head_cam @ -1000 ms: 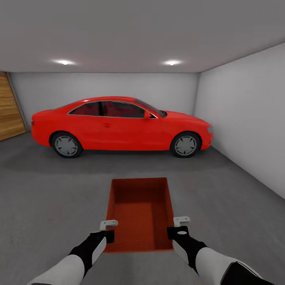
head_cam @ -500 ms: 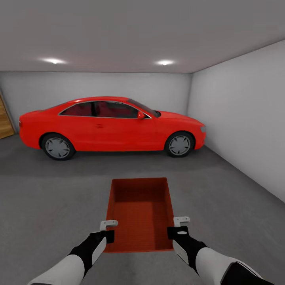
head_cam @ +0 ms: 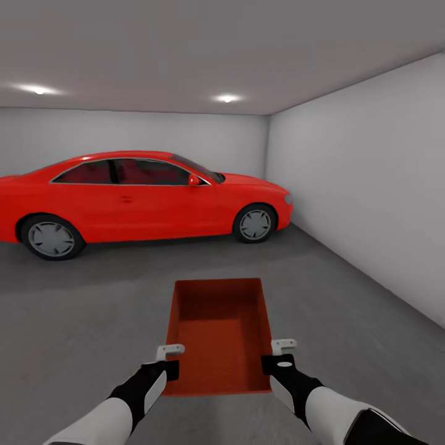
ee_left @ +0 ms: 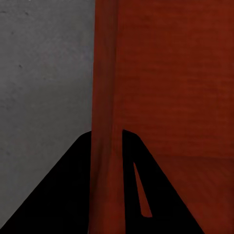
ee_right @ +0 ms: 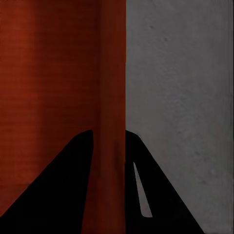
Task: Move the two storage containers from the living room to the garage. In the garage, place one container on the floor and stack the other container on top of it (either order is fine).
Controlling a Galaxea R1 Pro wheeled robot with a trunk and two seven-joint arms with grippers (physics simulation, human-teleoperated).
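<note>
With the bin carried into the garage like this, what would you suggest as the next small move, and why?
Probably lower the storage container onto the floor. Both tools, left and right, clamp its side walls, bare dark floor lies beneath, and the red car stands well ahead.

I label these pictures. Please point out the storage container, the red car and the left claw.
storage container (head_cam: 217, 334), head view, inner bottom.
red car (head_cam: 142, 207), head view, door panel.
left claw (head_cam: 165, 360), head view, at the container's wall.

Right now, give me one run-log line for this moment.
place: garage, red car ahead | bin: carried over the floor | left gripper: shut on bin's wall | right gripper: shut on bin's wall | stacking: not yet done
</note>
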